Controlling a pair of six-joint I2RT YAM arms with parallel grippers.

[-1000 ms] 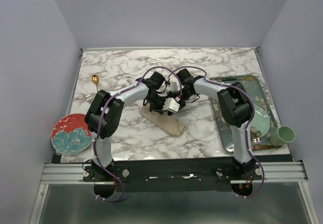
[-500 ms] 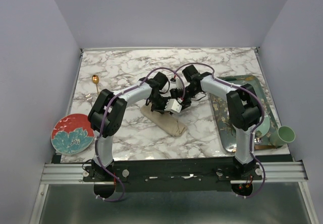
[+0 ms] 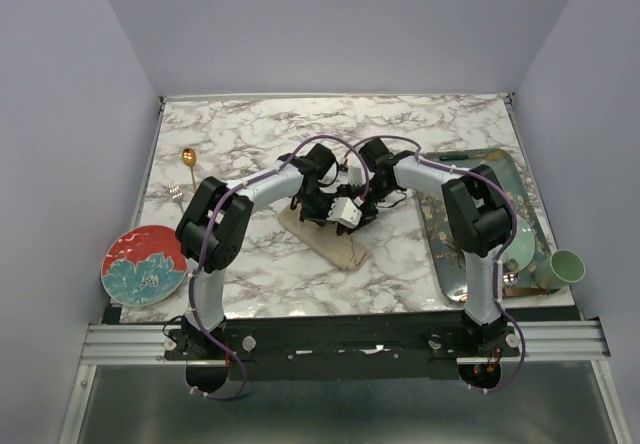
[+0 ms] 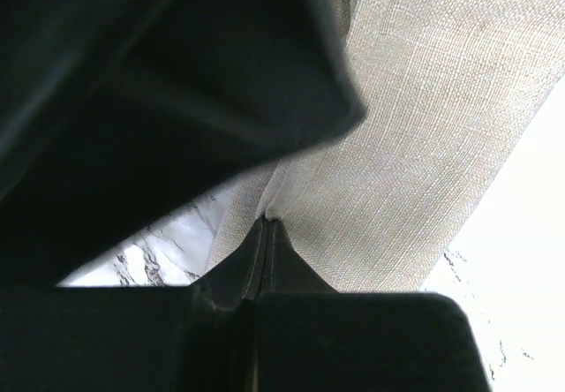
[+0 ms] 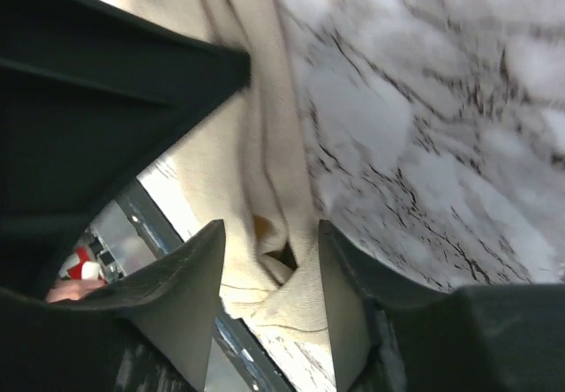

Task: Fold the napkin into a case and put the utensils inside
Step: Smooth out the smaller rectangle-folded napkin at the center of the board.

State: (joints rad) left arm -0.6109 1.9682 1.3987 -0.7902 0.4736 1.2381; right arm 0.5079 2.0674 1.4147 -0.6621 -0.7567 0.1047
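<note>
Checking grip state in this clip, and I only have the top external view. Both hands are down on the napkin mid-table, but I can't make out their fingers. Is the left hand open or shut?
Observer: Shut. In the left wrist view the left hand has its fingertips pressed together, right at a crease in the napkin.
Operator: Is cloth pinched between them?
Observer: I can't tell. No cloth shows in the seam between the tips; the crease begins just beyond them.
Operator: And the right hand?
Observer: Open. In the right wrist view the right hand has its fingers apart, one on either side of a bunched fold of the napkin.
</note>
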